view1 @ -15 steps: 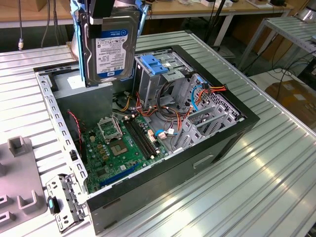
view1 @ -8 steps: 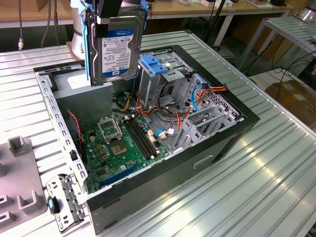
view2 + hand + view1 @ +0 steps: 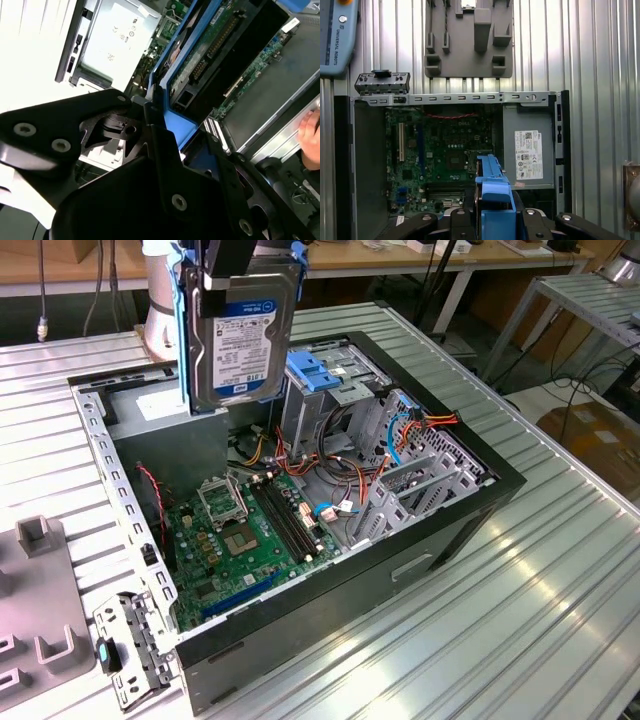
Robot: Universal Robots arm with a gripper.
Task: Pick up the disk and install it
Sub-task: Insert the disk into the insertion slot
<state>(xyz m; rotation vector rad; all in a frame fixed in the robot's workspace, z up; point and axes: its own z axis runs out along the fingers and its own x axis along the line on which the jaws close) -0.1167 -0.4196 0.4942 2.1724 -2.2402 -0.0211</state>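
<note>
In the exterior view we see the gripper with its jaws clamped on the upper edge of the disk, which hangs upright below them in the upper left of the frame, its labelled face toward the camera and its blue carrier frame running down both sides. In both wrist views the black fingers press on either side of the blue frame, the gripper closed around the disk, whose circuit-board side extends away from the jaws. The disk is clear of every part below it and is held above the rear corner of the open computer case, over the grey power-supply box. Toward the centre of the exterior view stands the metal drive cage with its blue latch, just beside the suspended disk on the exterior view's right. The green motherboard lies on the case floor. The case rests on a ribbed metal table, with a grey fixture plate at the lower left.
</note>
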